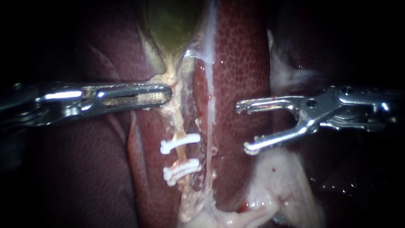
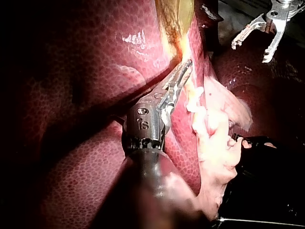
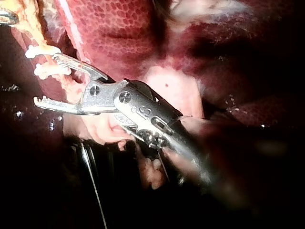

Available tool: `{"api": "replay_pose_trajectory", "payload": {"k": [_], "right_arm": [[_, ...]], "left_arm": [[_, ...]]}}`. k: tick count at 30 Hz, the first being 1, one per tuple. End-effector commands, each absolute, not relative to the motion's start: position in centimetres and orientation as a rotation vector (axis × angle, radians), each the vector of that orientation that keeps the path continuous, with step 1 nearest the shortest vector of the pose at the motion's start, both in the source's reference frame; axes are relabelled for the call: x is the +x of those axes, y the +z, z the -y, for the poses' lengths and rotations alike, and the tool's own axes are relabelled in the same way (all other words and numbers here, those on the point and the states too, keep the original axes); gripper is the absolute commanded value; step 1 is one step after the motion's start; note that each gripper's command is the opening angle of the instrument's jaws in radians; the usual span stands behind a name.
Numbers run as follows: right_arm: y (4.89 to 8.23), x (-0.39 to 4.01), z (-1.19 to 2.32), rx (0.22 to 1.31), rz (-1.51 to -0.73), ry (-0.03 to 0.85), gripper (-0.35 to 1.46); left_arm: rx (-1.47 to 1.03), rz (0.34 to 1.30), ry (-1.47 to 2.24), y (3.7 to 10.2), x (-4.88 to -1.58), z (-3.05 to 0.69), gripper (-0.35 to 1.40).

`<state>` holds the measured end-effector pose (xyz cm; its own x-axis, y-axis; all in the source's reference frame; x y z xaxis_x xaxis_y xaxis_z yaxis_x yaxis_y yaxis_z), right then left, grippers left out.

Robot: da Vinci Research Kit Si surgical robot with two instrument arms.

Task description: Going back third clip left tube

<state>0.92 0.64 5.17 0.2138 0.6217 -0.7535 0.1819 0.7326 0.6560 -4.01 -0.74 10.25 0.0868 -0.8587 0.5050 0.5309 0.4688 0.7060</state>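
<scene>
Clips [image 1: 180,143]: 3 cross the left tube [image 1: 174,116]; left instrument [image 1: 166,93] pincer grips it above, right instrument [image 1: 244,127] pincer gapes empty.

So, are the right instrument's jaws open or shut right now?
Open. In the endoscope view the right instrument shows a wide gap between its two jaws, with nothing gripped, and the right wrist view agrees.

No legible text (in any view)
</scene>
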Motion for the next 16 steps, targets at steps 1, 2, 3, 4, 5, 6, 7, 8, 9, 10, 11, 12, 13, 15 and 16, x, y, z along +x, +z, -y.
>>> {"api": "replay_pose_trajectory", "payload": {"k": [1, 2, 3, 4, 5, 6, 7, 8, 9, 10, 11, 12, 13, 15, 16], "right_arm": [[5.17, 0.92, -0.64, 0.736, -1.350, 0.346, 0.60], [5.17, 0.92, -0.64, 0.735, -1.350, 0.346, 0.60], [5.17, 0.92, -0.64, 0.735, -1.350, 0.346, 0.60], [5.17, 0.92, -0.64, 0.731, -1.352, 0.342, 0.60], [5.17, 0.92, -0.64, 0.731, -1.352, 0.342, 0.60], [5.17, 0.92, -0.64, 0.731, -1.352, 0.342, 0.60], [5.17, 0.92, -0.64, 0.731, -1.352, 0.342, 0.60], [5.17, 0.92, -0.64, 0.731, -1.352, 0.342, 0.60], [5.16, 0.92, -0.64, 0.732, -1.352, 0.342, 0.60], [5.16, 0.92, -0.64, 0.732, -1.352, 0.342, 0.60], [5.16, 0.92, -0.64, 0.728, -1.353, 0.337, 0.60], [5.15, 0.92, -0.64, 0.728, -1.353, 0.337, 0.60], [5.15, 0.92, -0.64, 0.728, -1.353, 0.337, 0.60], [5.14, 0.91, -0.64, 0.728, -1.354, 0.337, 0.60], [5.14, 0.91, -0.64, 0.728, -1.353, 0.337, 0.60]], "left_arm": [[0.384, 1.041, -1.075, 10.25, -4.02, 0.74, -0.35], [0.387, 1.041, -1.074, 10.25, -4.02, 0.74, -0.35], [0.387, 1.041, -1.074, 10.25, -4.02, 0.74, -0.35], [0.387, 1.041, -1.074, 10.25, -4.02, 0.74, -0.35], [0.387, 1.041, -1.074, 10.26, -4.02, 0.74, -0.35], [0.387, 1.041, -1.074, 10.26, -4.02, 0.74, -0.35], [0.387, 1.041, -1.074, 10.26, -4.02, 0.74, -0.35], [0.387, 1.041, -1.074, 10.26, -4.02, 0.74, -0.35], [0.387, 1.041, -1.074, 10.26, -4.02, 0.74, -0.35], [0.387, 1.041, -1.074, 10.26, -4.02, 0.74, -0.35], [0.387, 1.041, -1.074, 10.26, -4.03, 0.74, -0.35], [0.387, 1.041, -1.074, 10.26, -4.03, 0.74, -0.35], [0.387, 1.041, -1.074, 10.26, -4.03, 0.74, -0.35], [0.387, 1.041, -1.074, 10.26, -4.03, 0.74, -0.35], [0.387, 1.041, -1.074, 10.26, -4.03, 0.73, -0.35]]}}
